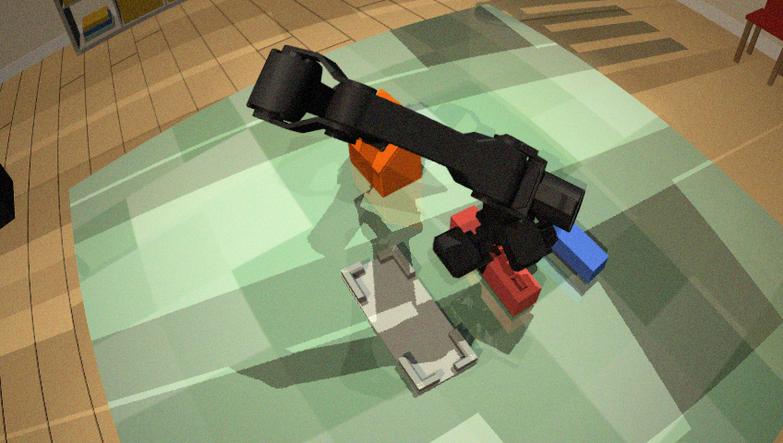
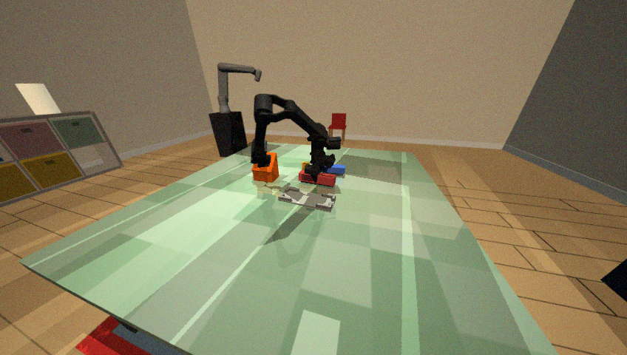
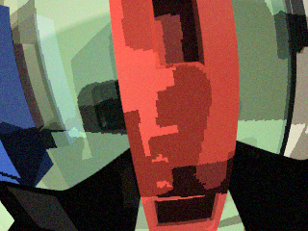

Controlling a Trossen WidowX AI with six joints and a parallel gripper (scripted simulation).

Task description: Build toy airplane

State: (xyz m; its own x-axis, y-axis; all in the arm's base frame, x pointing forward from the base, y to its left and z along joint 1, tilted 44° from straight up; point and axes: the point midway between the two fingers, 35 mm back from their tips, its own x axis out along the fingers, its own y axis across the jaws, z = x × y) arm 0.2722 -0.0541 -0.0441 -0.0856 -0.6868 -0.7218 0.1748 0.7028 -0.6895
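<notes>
The gripper (image 1: 483,252) (image 2: 319,168) (image 3: 179,145) was found closed on the red fuselage (image 1: 511,285) (image 2: 323,179) (image 3: 180,106), inward of the counter's (image 1: 181,230) (image 2: 343,272) edges. Clamping across its narrow width was presumably chosen for lifting.

Reaches across the far part of the green table (image 1: 181,230) (image 2: 334,272) (image 3: 96,164) with a black arm (image 1: 417,125) (image 2: 303,120), bending down to grip the red fuselage (image 1: 508,288) (image 2: 325,179) (image 3: 178,106) with the gripper (image 1: 483,252) (image 2: 313,175) (image 3: 179,145). Lies nearer the table's near edge than the fuselage, in the case of the pale jig (image 1: 403,320) (image 2: 307,200). Leaves a blue piece (image 1: 584,255) (image 2: 338,168) and a partly hidden yellow piece (image 2: 304,165) between fuselage and far edge. Puts an orange block (image 1: 398,173) (image 2: 265,172) toward the left edge. Shows beyond the far edge a red chair (image 1: 766,24) (image 2: 339,120), and past the far left corner a grey arm (image 2: 223,83) on a black pedestal (image 2: 228,132).
</notes>
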